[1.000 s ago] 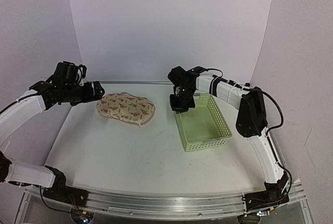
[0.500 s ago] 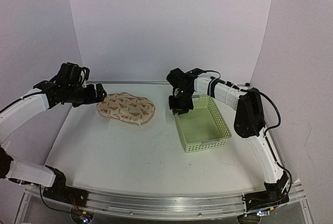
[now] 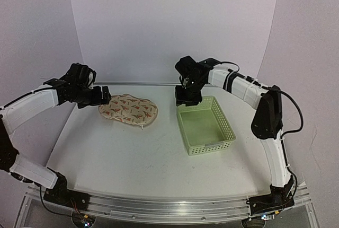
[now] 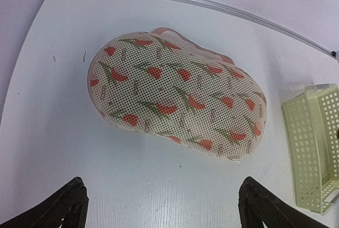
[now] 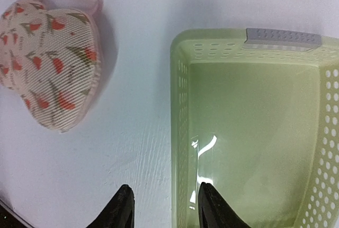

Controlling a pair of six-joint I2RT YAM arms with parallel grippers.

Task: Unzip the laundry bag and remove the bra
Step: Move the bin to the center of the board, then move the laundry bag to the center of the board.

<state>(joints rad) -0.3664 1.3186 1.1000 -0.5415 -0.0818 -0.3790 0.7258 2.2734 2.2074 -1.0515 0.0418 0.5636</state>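
Observation:
The laundry bag (image 3: 128, 110) lies shut on the white table, a cream domed oval with red-and-green motifs (image 4: 177, 95) (image 5: 50, 61). A pink edge shows along its far side. The bra is hidden. My left gripper (image 3: 104, 96) hangs just off the bag's left end, jaws wide open and empty, with the bag ahead of its fingertips in the left wrist view (image 4: 161, 207). My right gripper (image 3: 188, 101) hovers over the far-left corner of the green basket (image 3: 183, 127), open, its fingers either side of the basket's left wall (image 5: 165, 207) without touching it.
The pale green slatted basket (image 5: 179, 106) stands right of the bag with nothing in it; its end shows at the right edge of the left wrist view (image 4: 312, 143). White walls close in the table at the back and both sides.
The right gripper's jaws have opened and it has lifted a little at the basket's corner. The left gripper has shifted right, closer to the bag's left end.

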